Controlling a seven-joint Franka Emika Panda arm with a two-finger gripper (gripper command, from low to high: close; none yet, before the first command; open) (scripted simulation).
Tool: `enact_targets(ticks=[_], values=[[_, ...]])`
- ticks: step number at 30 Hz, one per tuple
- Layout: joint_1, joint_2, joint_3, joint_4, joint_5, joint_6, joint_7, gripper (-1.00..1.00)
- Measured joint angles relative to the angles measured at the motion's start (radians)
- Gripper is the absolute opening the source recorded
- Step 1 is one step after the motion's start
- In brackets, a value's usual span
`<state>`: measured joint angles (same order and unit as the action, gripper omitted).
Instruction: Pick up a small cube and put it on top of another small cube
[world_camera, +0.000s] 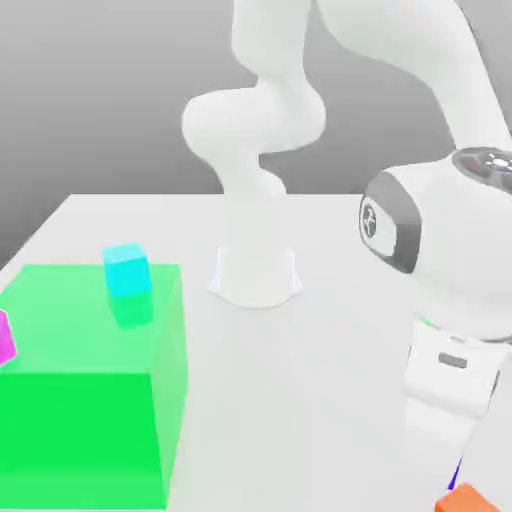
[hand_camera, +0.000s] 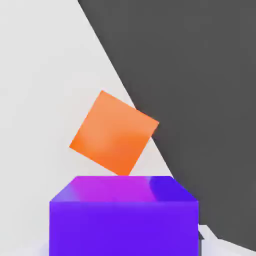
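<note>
My gripper (world_camera: 455, 462) hangs low at the exterior view's lower right, under the white hand. A thin sliver of the small purple cube (world_camera: 459, 475) shows just beneath the hand. In the hand view the purple cube (hand_camera: 124, 215) sits very close, right at the jaws, which are shut on it. The small orange cube (world_camera: 466, 499) rests on the white table directly below and slightly to the exterior view's right of the purple one. In the hand view the orange cube (hand_camera: 114, 132) lies turned at an angle, just beyond the purple cube and apart from it.
A big green block (world_camera: 90, 390) fills the exterior view's left, with a cyan cube (world_camera: 127, 270) on top and a magenta cube (world_camera: 5, 338) at its left edge. The arm's base (world_camera: 255, 275) stands mid-table. The table's edge (hand_camera: 150, 135) runs right beside the orange cube.
</note>
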<state>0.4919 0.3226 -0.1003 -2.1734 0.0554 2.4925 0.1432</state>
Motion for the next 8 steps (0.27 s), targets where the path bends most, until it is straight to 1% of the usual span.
enact_targets(ticks=[2,4,5,8], values=[[0.011,0.050,0.003,0.023,0.009,0.027,0.029,-1.00],[0.010,0.117,0.009,0.032,0.020,0.084,0.031,-1.00],[0.009,0.138,0.011,0.034,0.023,0.104,0.030,1.00],[0.009,0.138,0.011,0.034,0.023,0.104,0.030,1.00]])
